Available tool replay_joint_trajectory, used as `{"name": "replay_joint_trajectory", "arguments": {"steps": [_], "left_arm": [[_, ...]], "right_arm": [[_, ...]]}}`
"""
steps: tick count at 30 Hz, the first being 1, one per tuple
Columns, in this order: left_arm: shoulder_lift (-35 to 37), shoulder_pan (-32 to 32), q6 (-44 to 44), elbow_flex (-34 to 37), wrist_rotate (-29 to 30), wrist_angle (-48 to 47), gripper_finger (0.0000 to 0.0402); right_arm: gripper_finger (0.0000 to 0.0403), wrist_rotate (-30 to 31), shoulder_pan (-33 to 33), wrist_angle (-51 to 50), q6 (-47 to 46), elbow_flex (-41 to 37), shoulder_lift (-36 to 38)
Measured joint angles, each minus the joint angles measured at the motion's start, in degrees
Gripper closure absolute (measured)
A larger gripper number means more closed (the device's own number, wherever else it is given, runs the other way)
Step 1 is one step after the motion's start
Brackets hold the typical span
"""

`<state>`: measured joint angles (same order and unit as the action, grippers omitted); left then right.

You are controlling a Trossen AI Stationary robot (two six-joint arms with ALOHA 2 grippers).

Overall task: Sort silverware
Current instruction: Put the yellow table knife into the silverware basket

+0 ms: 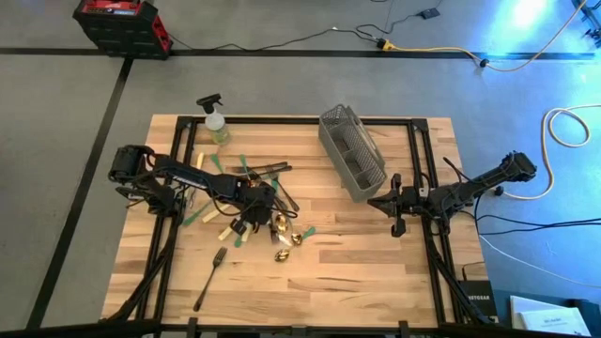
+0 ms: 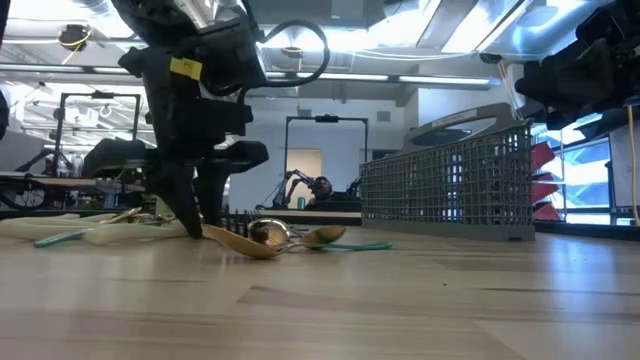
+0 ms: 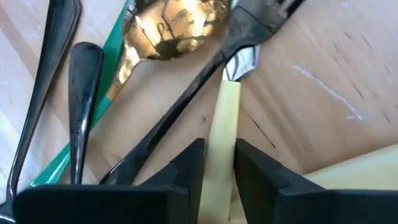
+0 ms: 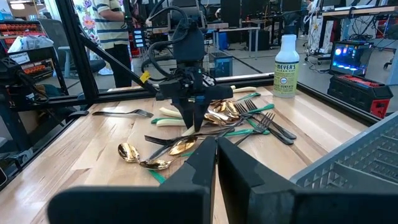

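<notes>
Left claw (image 3: 217, 165) pinching smooth cream handle (image 3: 222, 134), shiny gold spoon (image 3: 168, 28), wood-grain table (image 3: 323, 81)

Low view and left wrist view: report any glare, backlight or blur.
Low view: bright ceiling lights backlight the left arm into a dark shape; the gold spoons catch glints. Left wrist view: the gold spoon bowl mirrors the room; the left gripper, around a cream handle, looks soft.
</notes>
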<state>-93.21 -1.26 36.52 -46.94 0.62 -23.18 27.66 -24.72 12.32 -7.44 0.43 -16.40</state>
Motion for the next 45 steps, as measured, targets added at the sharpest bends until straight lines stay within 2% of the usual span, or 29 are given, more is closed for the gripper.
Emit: {"name": "replay_joint_trajectory", "arguments": {"steps": [9,20,30,45], "left_arm": [[-0.1,-0.4,-3.1,-0.7,-0.1,-0.9,0.0354],[-0.2,-3.9,-6.6,-11.4,-0.4,-15.7,0.0356],[-0.1,-4.3,-6.5,-17.1,-0.4,-22.7,0.0356],[-0.1,-3.0,-4.6,-17.3,-0.4,-19.9,0.0357]], "right_arm": [[0.0403,0.0,0.0,0.0,0.0,0.0,0.0],[0.0403,0.0,0.0,0.0,0.0,0.0,0.0],[0.0403,0.0,0.0,0.0,0.0,0.0,0.0],[0.0403,-0.3,0.0,-0.1,-1.2,0.0,0.0]]}}
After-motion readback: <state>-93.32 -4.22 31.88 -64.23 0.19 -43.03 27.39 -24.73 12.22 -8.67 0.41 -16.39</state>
